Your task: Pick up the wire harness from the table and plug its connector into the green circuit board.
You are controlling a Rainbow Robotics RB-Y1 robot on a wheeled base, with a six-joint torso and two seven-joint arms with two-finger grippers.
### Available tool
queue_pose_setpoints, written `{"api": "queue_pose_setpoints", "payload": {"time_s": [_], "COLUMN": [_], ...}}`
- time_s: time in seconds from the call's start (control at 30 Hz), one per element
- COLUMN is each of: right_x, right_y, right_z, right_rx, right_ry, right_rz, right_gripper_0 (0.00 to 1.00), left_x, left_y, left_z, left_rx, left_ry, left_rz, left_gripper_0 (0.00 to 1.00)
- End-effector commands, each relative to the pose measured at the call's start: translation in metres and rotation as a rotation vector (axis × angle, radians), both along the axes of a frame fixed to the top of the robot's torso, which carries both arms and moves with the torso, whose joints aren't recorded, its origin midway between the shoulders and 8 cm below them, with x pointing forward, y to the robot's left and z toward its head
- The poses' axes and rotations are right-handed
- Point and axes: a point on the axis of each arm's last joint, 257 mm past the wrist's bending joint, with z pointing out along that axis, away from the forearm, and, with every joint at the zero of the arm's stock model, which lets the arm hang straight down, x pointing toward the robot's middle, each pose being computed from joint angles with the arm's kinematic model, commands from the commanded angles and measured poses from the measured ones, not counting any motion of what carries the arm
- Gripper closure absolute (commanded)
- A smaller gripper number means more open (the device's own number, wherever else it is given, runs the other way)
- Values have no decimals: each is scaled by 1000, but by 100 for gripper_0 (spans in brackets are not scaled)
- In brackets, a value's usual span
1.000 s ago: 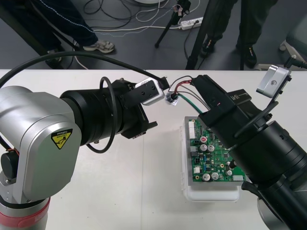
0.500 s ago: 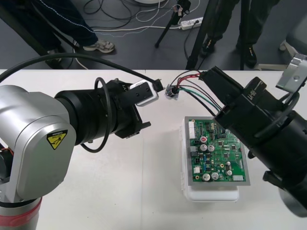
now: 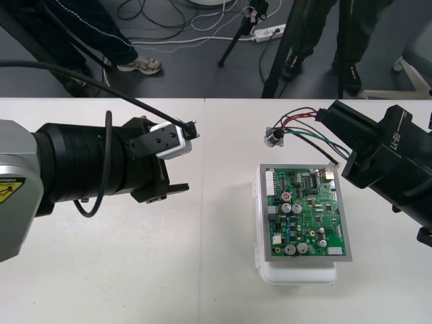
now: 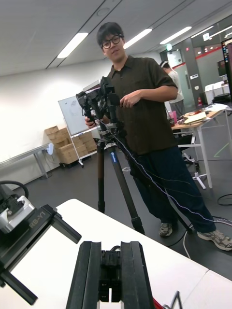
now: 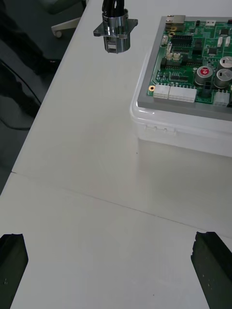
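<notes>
Both grippers have drawn apart since 1.0 s ago. The left gripper [image 3: 183,157], which then stood against the metal socket [image 3: 275,137], has backed off toward 9 o'clock. The right gripper [image 3: 331,138] has pulled toward 3 o'clock, carrying the wire harness [image 3: 297,128] with it.

Now the left gripper sits well apart from the socket, at 9 o'clock from the green circuit board [image 3: 307,212]. Its 2 fingers [image 5: 12,263] are spread wide and hold nothing.

The right gripper is at 1 o'clock from the board, over its far right corner, and is clenched on the harness. In the right wrist view its 2 fingers [image 4: 92,275] stand close together with a dark piece of the harness between them.

From that gripper the red, black and green wires [image 3: 312,137] run toward 9 o'clock to the socket. The socket hangs at 11 o'clock from the board, just beyond its far left corner. Whether it touches the table [image 3: 202,270] I cannot tell. The plug is hidden by the right gripper. The board lies on its white base [image 3: 297,273].
</notes>
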Motion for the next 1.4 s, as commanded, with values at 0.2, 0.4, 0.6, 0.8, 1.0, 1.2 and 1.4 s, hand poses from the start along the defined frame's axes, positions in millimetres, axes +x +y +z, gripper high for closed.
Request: {"api": "queue_pose_setpoints", "payload": {"time_s": [0.2, 0.4, 0.6, 0.8, 1.0, 1.2, 1.4], "right_x": [-19, -38, -54, -65, -68, -65, -66], "right_y": [-7, -15, -24, -35, -34, -29, -18], "right_z": [-4, -6, -11, -20, -27, -18, -3], "right_rx": [-95, -146, -212, -272, -350, -359, -288], "right_ry": [29, 77, 104, 104, 65, 8, -44], "right_rz": [81, 161, 241, 300, 326, 326, 341], "right_gripper_0": [100, 100, 100, 100, 100, 100, 100], "left_x": [-12, -25, -40, -53, -66, -75, -87], "left_y": [13, 6, 3, -6, -31, -58, -88], "left_z": [32, 43, 57, 76, 104, 122, 136], "left_rx": [-64, -154, -321, -437, -560, -655, -757], "left_ry": [-35, 24, 170, 220, 237, 234, 250], "left_rz": [-77, -131, -201, -270, -343, -402, -459], "left_gripper_0": [0, 0, 0, 0, 0, 0, 0]}}
